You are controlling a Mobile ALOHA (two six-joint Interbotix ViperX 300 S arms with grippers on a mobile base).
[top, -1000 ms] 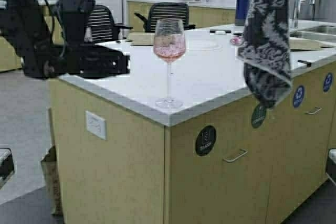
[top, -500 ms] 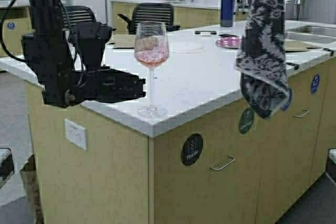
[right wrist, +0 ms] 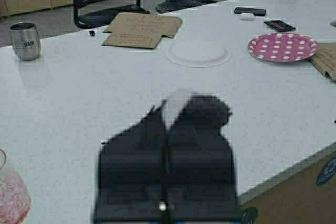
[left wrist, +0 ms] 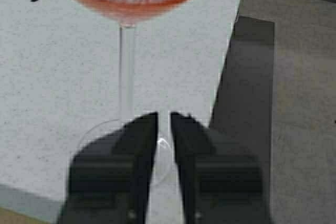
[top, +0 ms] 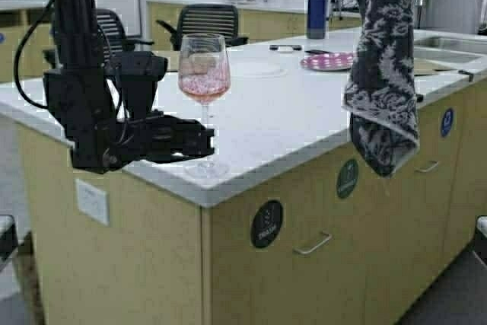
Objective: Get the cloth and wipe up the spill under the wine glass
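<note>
While patterned cloth (top: 382, 74) hangs limp, wine glass (top: 204, 89) stands.

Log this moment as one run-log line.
left pincer: slightly open, low at wine glass stem | right pincer: shut on cloth, raised over counter edge | wipe: not begun

Left gripper (top: 209, 141) low at the left, reaching forward, fingers (left wrist: 137, 145) narrowly parted, right gripper (right wrist: 168, 109) raised high at the right, clamped together
</note>
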